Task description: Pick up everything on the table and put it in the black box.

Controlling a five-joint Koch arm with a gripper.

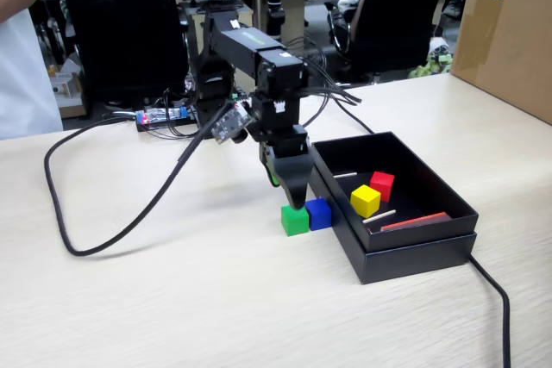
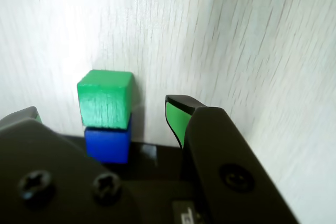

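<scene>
Tabletop (image 1: pixel 129 299) is the biggest thing here, beige wood grain, with wide bare room on its near and left sides in the fixed view. A brown carton (image 1: pixel 509 36) sits at the far right edge, well apart from my work area. One black box (image 1: pixel 414 252) lies right of centre, its long axis running from far-left to near-right in the fixed view, with the open top up and a stepped rim. A thick black cable (image 1: pixel 95 234) loops across the left half, so that side is not fully free. My gripper (image 1: pixel 296 198) points straight down, just left of the middle of the box's long left side; the jaws stand apart, and the wrist view shows a clear gap between the green-lined fingertips (image 2: pixel 176 119). There are four cubes in all. Two are inside the box: yellow cube (image 1: pixel 366 201) and red cube (image 1: pixel 382 185), near each other. Two are on the tabletop outside: green cube (image 1: pixel 294 220) and blue cube (image 1: pixel 319 213), touching side by side, with the blue one against the box wall and the green one directly under my gripper. Also in the box are two thin white sticks (image 1: pixel 379 216) and one flat red strip (image 1: pixel 414 222).
</scene>
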